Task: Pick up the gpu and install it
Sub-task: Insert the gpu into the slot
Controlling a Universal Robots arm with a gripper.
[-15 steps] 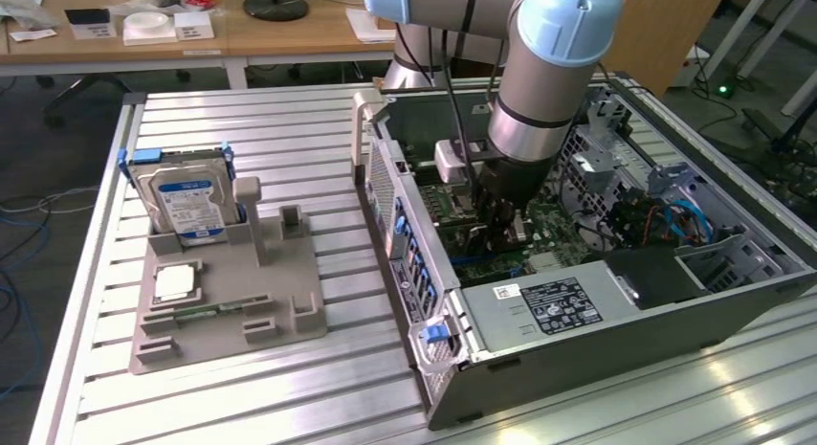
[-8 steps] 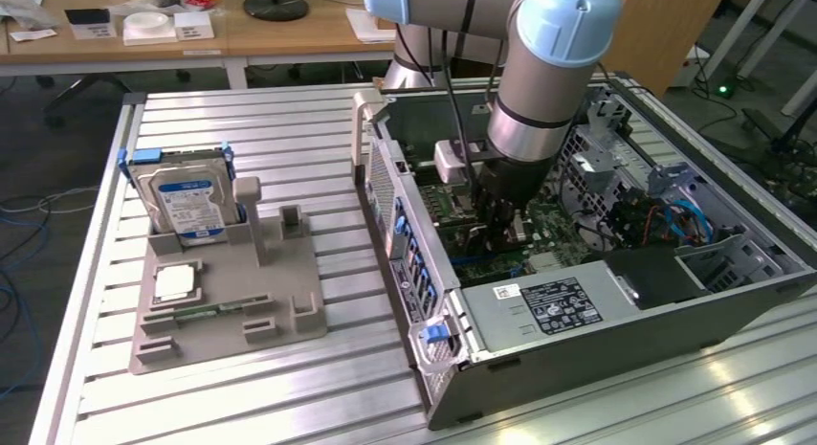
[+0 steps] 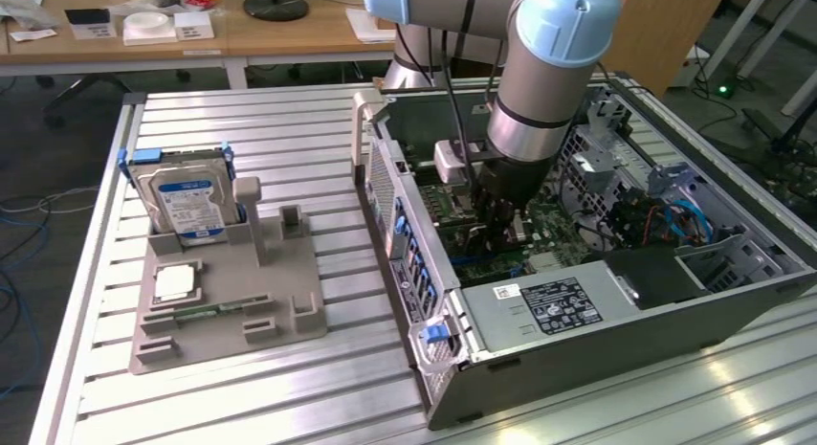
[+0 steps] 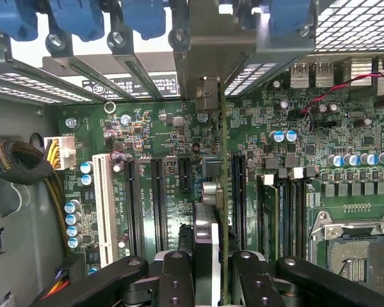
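Observation:
I see the gpu (image 4: pixel 223 185) edge-on in the wrist view, a thin green board running away from me, with its silver bracket (image 4: pixel 201 64) at the far end by the case's rear slot openings. My gripper (image 4: pixel 211 265) is shut on it, a black finger on each side. The card hangs upright just above the motherboard (image 4: pixel 147 134), in line with the long black expansion slots (image 4: pixel 160 204) and beside one of them. In the exterior view my gripper (image 3: pixel 496 223) reaches down inside the open computer case (image 3: pixel 422 301), over the green board.
On the exterior view's left, a grey fixture (image 3: pixel 287 297) holds a silver hard drive (image 3: pixel 189 201), a processor chip (image 3: pixel 175 282) and a narrow memory stick (image 3: pixel 210 309). Inside the case are the power supply (image 3: pixel 562 306), blue cables (image 3: pixel 676 215), a braided cable bundle (image 4: pixel 16 163) and the processor socket (image 4: pixel 355 246).

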